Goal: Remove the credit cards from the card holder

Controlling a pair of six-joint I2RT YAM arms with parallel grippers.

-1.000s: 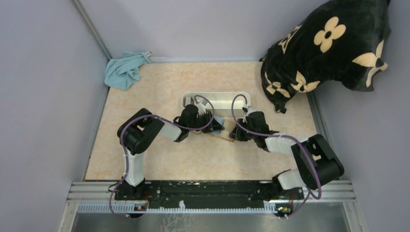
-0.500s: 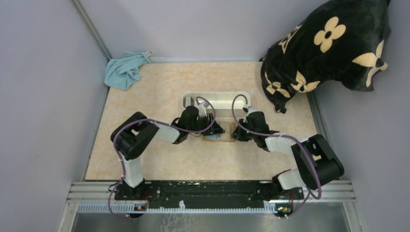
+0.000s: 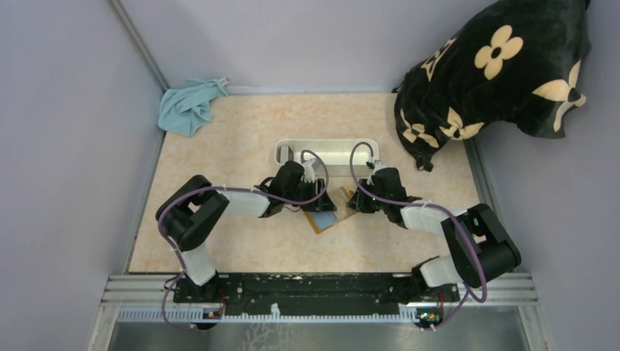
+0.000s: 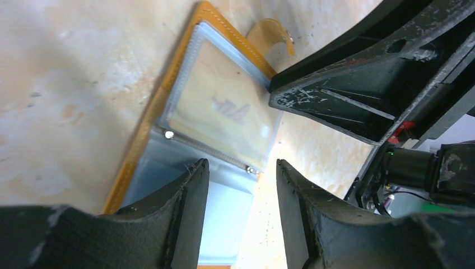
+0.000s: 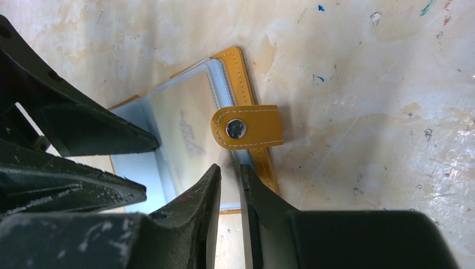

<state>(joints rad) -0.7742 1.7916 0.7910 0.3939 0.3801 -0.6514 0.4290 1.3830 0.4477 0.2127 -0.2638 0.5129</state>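
The orange-brown card holder (image 3: 327, 217) lies open on the table between both grippers. Its clear sleeves show in the left wrist view (image 4: 168, 95): a tan-gold card (image 4: 224, 112) in the far sleeve and a pale blue card (image 4: 224, 224) in the near one. My left gripper (image 3: 316, 199) is open, its jaws (image 4: 242, 168) straddling the blue card's sleeve. My right gripper (image 3: 356, 199) is nearly closed (image 5: 231, 168) over the holder's edge (image 5: 246, 73) just below the snap strap (image 5: 249, 128). Both cards are still inside the sleeves.
A long white tray (image 3: 327, 142) stands just behind the grippers. A teal cloth (image 3: 188, 106) lies at the back left corner. A black flowered cushion (image 3: 497, 66) fills the back right. Grey walls close in both sides.
The card holder has turned on the table, its left end swinging toward the front. My left gripper has shifted slightly toward it; the right gripper stays at its edge.
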